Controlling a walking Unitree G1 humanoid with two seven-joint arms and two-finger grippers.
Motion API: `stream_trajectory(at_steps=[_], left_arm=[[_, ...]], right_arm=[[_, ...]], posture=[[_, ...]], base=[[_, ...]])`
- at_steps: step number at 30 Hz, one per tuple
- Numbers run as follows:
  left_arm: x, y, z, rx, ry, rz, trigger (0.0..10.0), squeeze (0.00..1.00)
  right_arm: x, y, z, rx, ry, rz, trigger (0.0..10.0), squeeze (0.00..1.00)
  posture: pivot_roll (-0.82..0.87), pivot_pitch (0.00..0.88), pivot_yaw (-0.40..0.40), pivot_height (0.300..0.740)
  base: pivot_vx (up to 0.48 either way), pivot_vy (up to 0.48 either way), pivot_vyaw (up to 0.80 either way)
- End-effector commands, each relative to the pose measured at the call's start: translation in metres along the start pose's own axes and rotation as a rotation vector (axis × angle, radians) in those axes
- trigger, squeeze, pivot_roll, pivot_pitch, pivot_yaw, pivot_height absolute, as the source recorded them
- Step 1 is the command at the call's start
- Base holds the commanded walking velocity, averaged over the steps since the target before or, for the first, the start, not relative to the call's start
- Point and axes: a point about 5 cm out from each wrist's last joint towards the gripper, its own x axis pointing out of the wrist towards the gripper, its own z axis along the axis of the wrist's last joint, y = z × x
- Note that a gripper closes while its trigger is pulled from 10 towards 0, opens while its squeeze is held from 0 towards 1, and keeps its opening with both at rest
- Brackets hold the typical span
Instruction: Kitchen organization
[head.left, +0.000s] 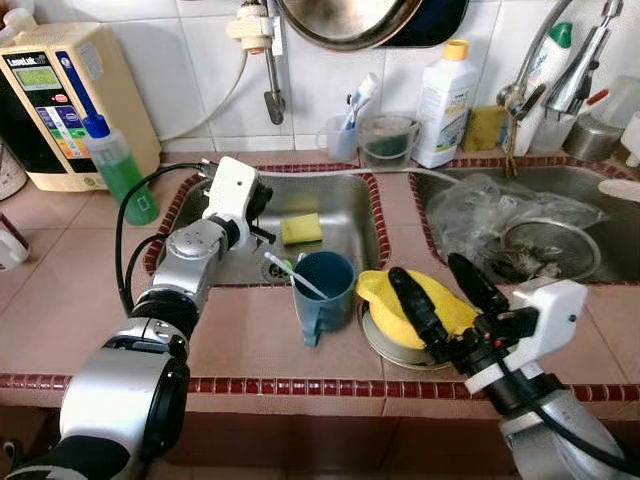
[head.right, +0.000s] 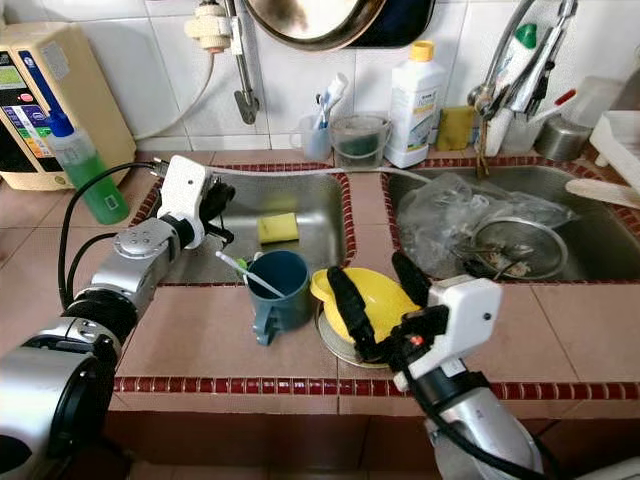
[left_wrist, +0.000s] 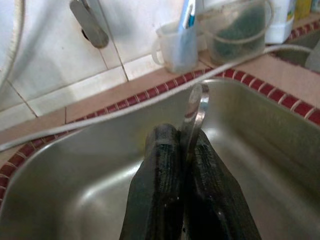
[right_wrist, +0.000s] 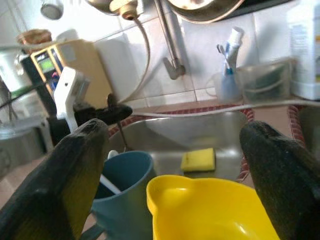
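Left end effector (head.left: 262, 212) is over the left sink (head.left: 345, 200), fingers pinched together on a thin metal utensil (left_wrist: 196, 112); its handle end sticks up past the fingertips in the wrist view, can't tell which kind of utensil. Yellow sponge (head.left: 301, 229) lies in that sink basin, just beside the left end effector.

Right end effector (head.left: 448, 290) is spread wide apart, one finger on each side of the yellow bowl (head.left: 420, 305). I can't tell if the pads touch it. The bowl sits on a metal dish (head.left: 385, 345) on the tiled bench (head.left: 80, 270), between the two sinks at the front edge.

Teal mug (head.left: 322, 290) with a white-handled brush or utensil in it stands on the bench just left of the bowl, between the two end effectors.
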Motion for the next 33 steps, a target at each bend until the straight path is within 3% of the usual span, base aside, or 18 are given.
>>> stream_trajectory(at_steps=[1, 13, 28, 33], left_arm=[[0.002, 0.000, 0.007, 0.034, -0.008, -0.012, 10.0, 0.00], [0.004, -0.004, 0.002, 0.068, 0.040, -0.005, 10.0, 0.00], [0.001, 0.010, -0.001, 0.084, 0.083, 0.058, 10.0, 0.00], [0.001, 0.012, 0.002, 0.086, 0.086, 0.073, 10.0, 0.00]], right_arm=[[0.000, 0.002, 0.009, 0.021, -0.028, 0.002, 10.0, 0.00], [-0.004, -0.002, 0.013, 0.061, 0.015, -0.006, 10.0, 0.00], [-0.006, 0.008, 0.012, 0.069, 0.056, 0.068, 10.0, 0.00], [-0.004, 0.005, 0.020, 0.078, 0.025, 0.065, 10.0, 0.00]], posture=[[-0.22, 0.061, 0.114, 0.740], [-0.24, 0.053, 0.117, 0.740], [-0.24, 0.045, 0.119, 0.740], [-0.25, 0.046, 0.120, 0.740]], base=[[0.000, 0.000, 0.00], [0.000, 0.000, 0.00], [0.000, 0.000, 0.00], [0.000, 0.000, 0.00]])
